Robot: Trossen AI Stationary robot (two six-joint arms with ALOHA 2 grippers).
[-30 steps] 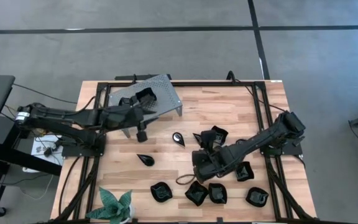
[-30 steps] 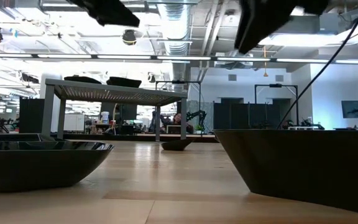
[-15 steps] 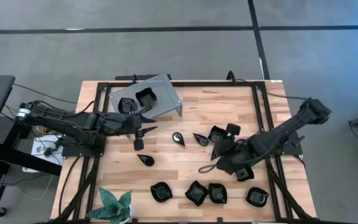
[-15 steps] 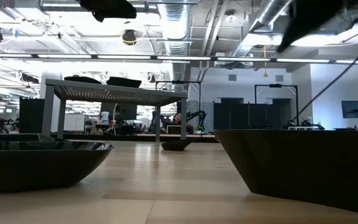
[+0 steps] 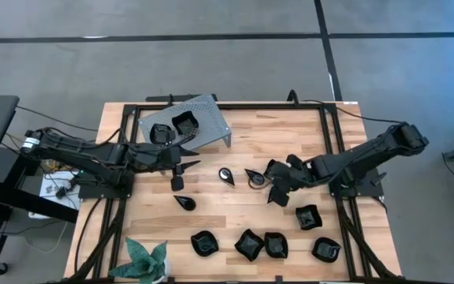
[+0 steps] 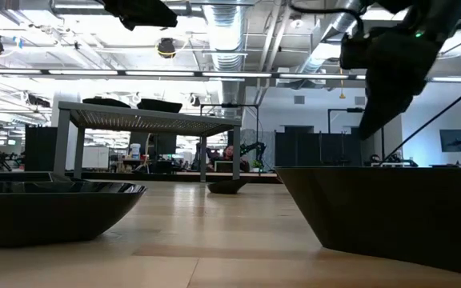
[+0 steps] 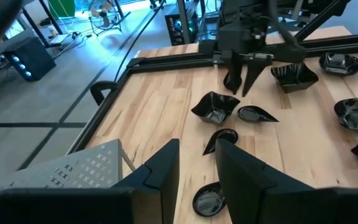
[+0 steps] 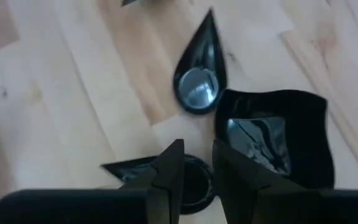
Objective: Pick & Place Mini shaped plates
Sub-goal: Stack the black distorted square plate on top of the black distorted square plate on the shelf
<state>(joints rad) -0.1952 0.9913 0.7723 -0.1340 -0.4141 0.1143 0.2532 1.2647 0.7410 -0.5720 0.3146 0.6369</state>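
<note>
The mini shaped plates are glossy black dishes. Two sit on the grey perforated stand [image 5: 199,118], a roundish one [image 5: 160,133] and a squarish one [image 5: 184,122]. Four teardrop plates [image 5: 226,175] [image 5: 254,177] [image 5: 184,202] and a squarish plate [image 5: 276,168] lie mid-table. Several more [image 5: 248,244] rest along the near edge. My left gripper [image 5: 191,155] [image 7: 197,163] hovers open beside the stand's near edge, holding nothing. My right gripper [image 5: 278,189] [image 8: 196,163] points down, open and empty, just above the squarish plate [image 8: 272,137] and a teardrop plate [image 8: 197,74].
A green leafy plant [image 5: 146,262] stands at the near left corner. Black frame rails [image 5: 333,134] run along the table's sides. Bare wood lies between the stand and the right rail [image 5: 290,134]. In the low view two plates [image 6: 54,208] [image 6: 390,212] fill the foreground.
My right gripper has swung from over the near-centre plates toward the table's right and far side, ending above the mid-table squarish and teardrop plates. My left gripper drew back a little from the stand toward the near edge, then kept still. No plate has visibly moved.
</note>
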